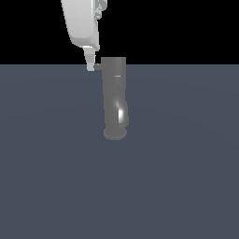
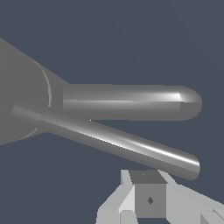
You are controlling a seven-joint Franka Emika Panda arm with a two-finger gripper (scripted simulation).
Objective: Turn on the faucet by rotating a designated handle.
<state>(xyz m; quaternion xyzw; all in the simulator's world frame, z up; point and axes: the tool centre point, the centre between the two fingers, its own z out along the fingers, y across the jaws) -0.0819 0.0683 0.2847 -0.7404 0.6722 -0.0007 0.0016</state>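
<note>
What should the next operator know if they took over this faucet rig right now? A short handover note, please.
Gripper: low beside the faucet's top, on the exterior view's left; open or shut cannot be told, and it holds nothing visibly.
Faucet: upright on the floor, its base is flat.
Handle: in the wrist view, two bars project from the faucet's top; the thinner one lies closest to the fingertips. Contact cannot be confirmed.
Done: approach to the handle.
Left: probably press against the handle and rotate it; no turning is evident yet.
</note>
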